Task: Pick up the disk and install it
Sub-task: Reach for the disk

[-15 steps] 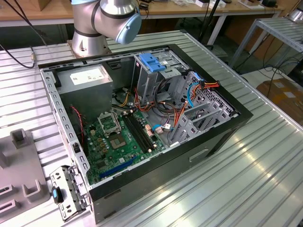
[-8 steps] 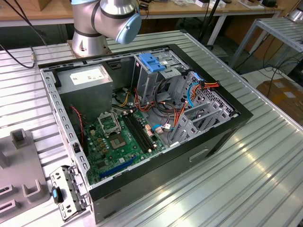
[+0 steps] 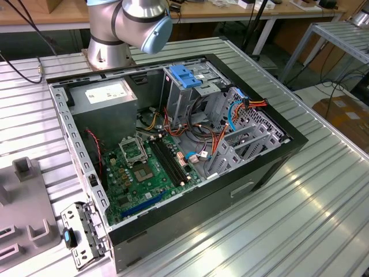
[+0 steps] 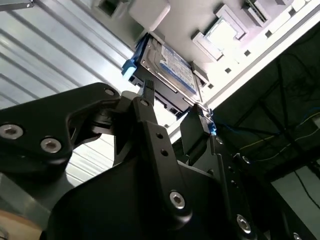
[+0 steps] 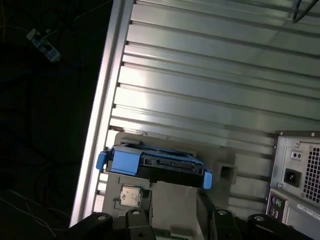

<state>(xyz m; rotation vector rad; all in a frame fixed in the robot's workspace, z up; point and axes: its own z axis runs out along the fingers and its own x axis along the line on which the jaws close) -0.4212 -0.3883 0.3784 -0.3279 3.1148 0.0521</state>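
Note:
The disk (image 5: 152, 165) is a flat grey metal drive in a bright blue carrier rail. It rests in a grey holder (image 5: 222, 172) near the edge of the ribbed metal table. In the second wrist view the disk (image 4: 167, 67) shows its labelled face just beyond my black fingers (image 4: 146, 95). My gripper (image 4: 174, 102) is part open, well above the drive and short of touching it. In the first wrist view the gripper (image 5: 167, 212) appears in front of the disk's long blue edge.
An open computer case (image 3: 271, 156) lies on the table with its motherboard (image 3: 144, 173), cables and a metal drive cage bearing a light-blue latch (image 3: 185, 76). The case's rear panel (image 5: 300, 175) stands beside the holder. A small chip (image 5: 131, 195) sits in the holder. The table edge (image 5: 102, 105) is close by.

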